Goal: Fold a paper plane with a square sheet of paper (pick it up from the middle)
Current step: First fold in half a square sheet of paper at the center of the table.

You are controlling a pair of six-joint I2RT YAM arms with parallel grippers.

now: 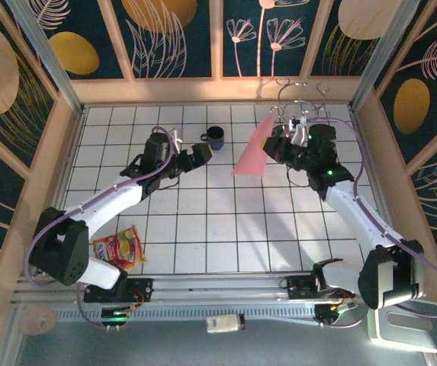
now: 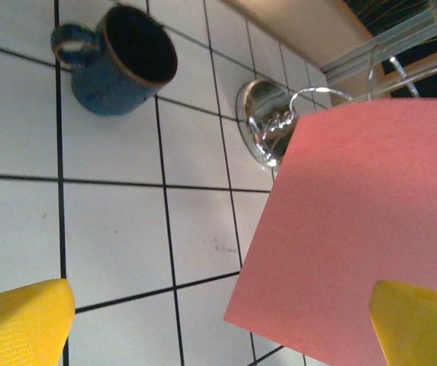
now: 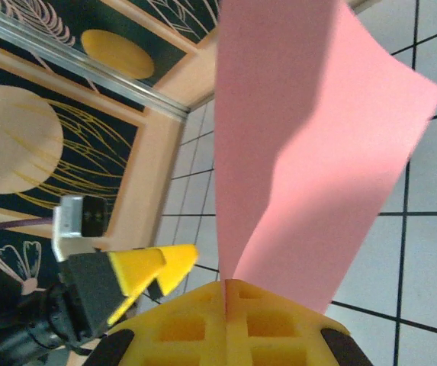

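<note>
So, quick rundown. Got the plane [image 1: 253,152] up in the air, off the table [image 1: 203,221], pinched in the R claw [image 1: 279,145] over the far-right bit of the grid, just in front of the wire rack [image 1: 298,103]. Def clamped: on the R wrist cam, seeing pads [image 3: 180,328] pressed flat together w/ pink paper sprouting straight out of the seam. Gripped at one edge only, leaving lots of loose sheet hanging free, a bit bowed too.

Re the L claw [image 1: 197,155]: wide open, nothing in it, parked near the mug [image 1: 216,137] and aimed at the plane. Showing fingers [image 2: 20,324] spread far apart on its own cam, w/ the near corner of the pink sheet by the right-hand one. Touching or not? Can't tell from here, prob just short of it.

Now the bit that matters imo. Tracing the long axis from above: narrow end far-right, up by the rack, then down toward near-left, wide end facing the L claw. Puts the plane between the two claws, R one on its right edge, L one just to its left & clearly the only free arm. Guessing next step = closing the L claw on that wide end, or nearer the middle going by the task wording. Needs only a short reach to the right, jaws lined up across the sheet, not along it. Risk: floppy paper bending away, or a crumple if squeezed off-line. Ignoring the snack pack [image 1: 119,248] near the L base, well apart from all this.
</note>
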